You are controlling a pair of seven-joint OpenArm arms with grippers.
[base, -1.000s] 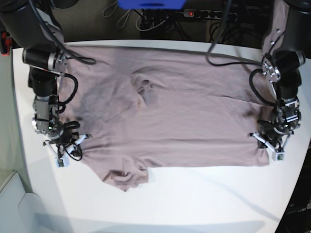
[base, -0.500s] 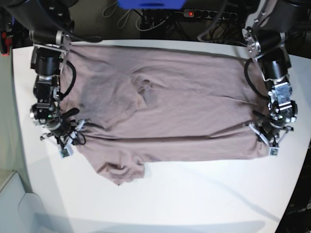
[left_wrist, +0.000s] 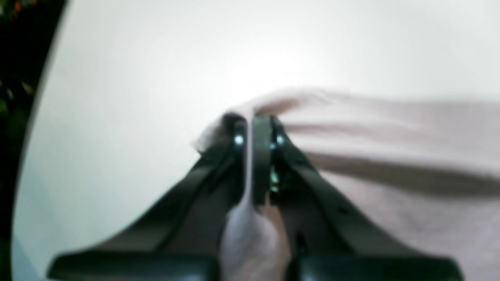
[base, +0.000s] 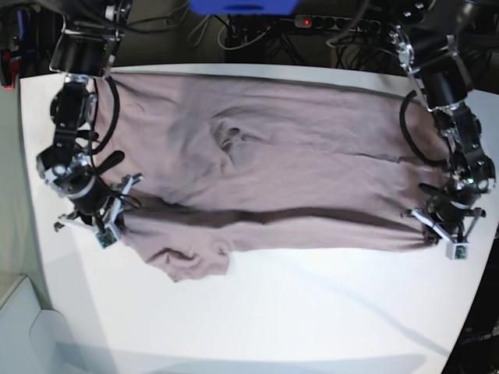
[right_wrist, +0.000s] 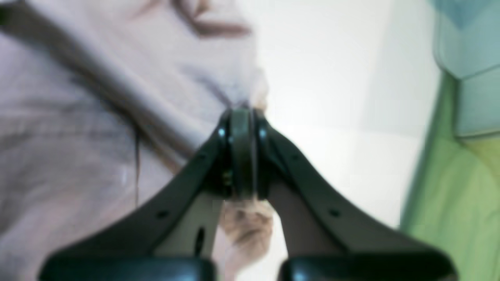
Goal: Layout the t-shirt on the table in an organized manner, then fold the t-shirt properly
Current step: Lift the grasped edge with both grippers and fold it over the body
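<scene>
Soft mauve t-shirt (base: 296, 171) — creased, rumpled sleeve.

Power strip (base: 327, 23), cables (base: 234, 35) behind; greenish floor, prob.

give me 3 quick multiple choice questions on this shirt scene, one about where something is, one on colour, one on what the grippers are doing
1. Where does the t-shirt lie?
A. spread across the table
B. hanging off a chair
C. balled up in a box

2. What colour is the t-shirt?
A. bright green
B. dusty mauve
C. navy blue

3. What state are the two grippers in?
A. both wide open above the cloth
B. one open, one shut
C. both shut on the t-shirt

Answers: 1 A, the cloth lies stretched over the white top. 2 B, it reads pinkish-brown in every view. 3 C, the left gripper and the right gripper each pinch cloth at the shirt's edge.
</scene>
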